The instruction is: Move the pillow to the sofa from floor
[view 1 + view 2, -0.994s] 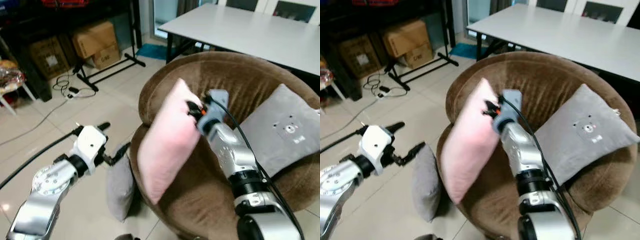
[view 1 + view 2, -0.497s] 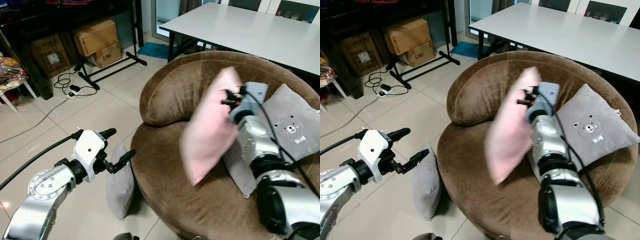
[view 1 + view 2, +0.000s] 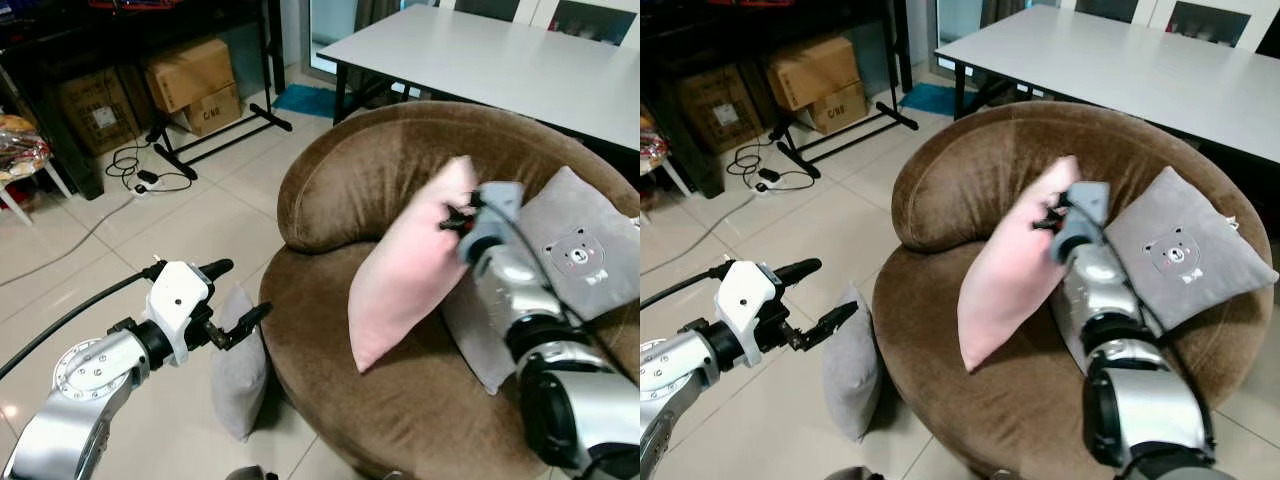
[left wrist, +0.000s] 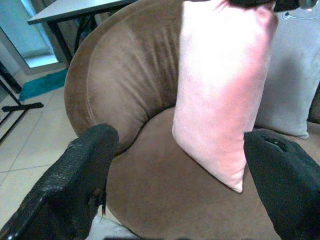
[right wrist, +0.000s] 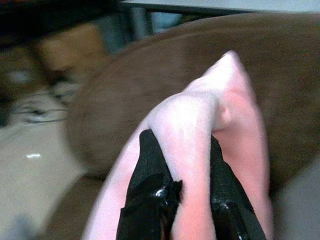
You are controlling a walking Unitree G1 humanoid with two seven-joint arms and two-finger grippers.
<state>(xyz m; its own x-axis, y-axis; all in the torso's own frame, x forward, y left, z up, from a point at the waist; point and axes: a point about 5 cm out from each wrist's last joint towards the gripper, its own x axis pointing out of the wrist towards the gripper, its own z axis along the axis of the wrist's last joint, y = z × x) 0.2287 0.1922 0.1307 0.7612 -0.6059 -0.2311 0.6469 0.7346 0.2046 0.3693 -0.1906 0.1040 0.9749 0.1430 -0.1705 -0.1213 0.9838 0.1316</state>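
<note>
Right claw [image 5: 187, 200] clenched on pink pillow [image 3: 410, 265] over sofa [image 3: 340, 190] — fingertips buried in fabric — left claw [image 3: 238, 295] spread.

- We see the pink pillow [image 3: 405, 270], soft and plain, pinched at its upper edge between the fingers [image 5: 150, 175] of the right gripper [image 3: 455, 217] and hanging below them.
- It hangs tilted, its top corner up by the gripper, its lowest corner pointing down at the seat; we cannot tell whether that corner touches.
- The fabric bunches into a fold where the fingers squeeze it.
- The sofa [image 3: 350, 180] is round, brown and velvety, with a curved back that rises behind the pillow and the gripper.
</note>
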